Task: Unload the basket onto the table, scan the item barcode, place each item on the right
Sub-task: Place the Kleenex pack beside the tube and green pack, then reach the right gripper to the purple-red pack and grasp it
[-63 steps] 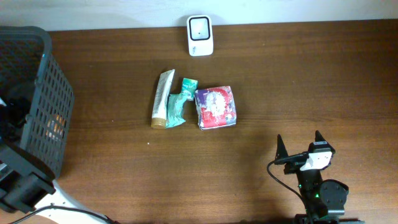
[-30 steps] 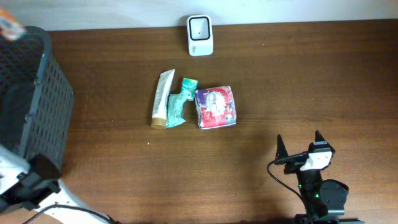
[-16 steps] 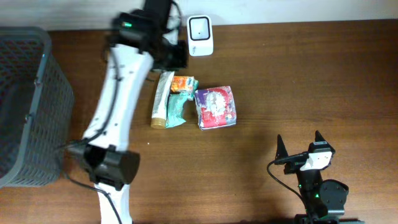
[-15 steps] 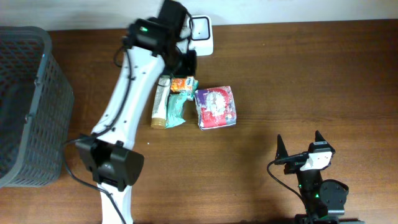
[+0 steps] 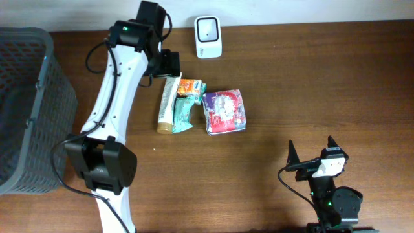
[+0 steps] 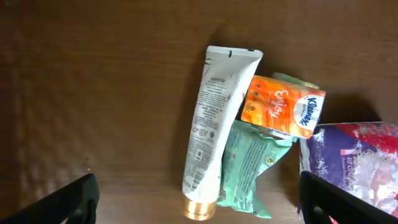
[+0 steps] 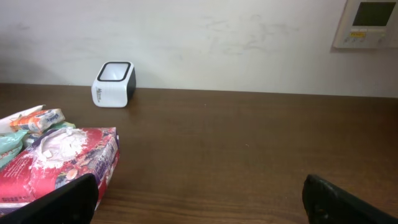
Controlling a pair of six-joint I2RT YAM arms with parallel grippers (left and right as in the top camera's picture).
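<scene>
While left grpr (image 5: 169, 63) gapes, scanner (image 5: 208, 28) at far edge.

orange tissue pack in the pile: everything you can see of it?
The orange tissue pack is a small, soft, plastic-wrapped packet: orange with white script, one white end bearing a blue logo. It lies face up, slightly tilted, atop the green pack, its left edge overlapping the white tube near the crimped end. Nothing grips it.

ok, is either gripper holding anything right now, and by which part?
Nothing is held. The left gripper is open high above the orange tissue pack, which lies free on the green pack; the right gripper is open and empty.
</scene>
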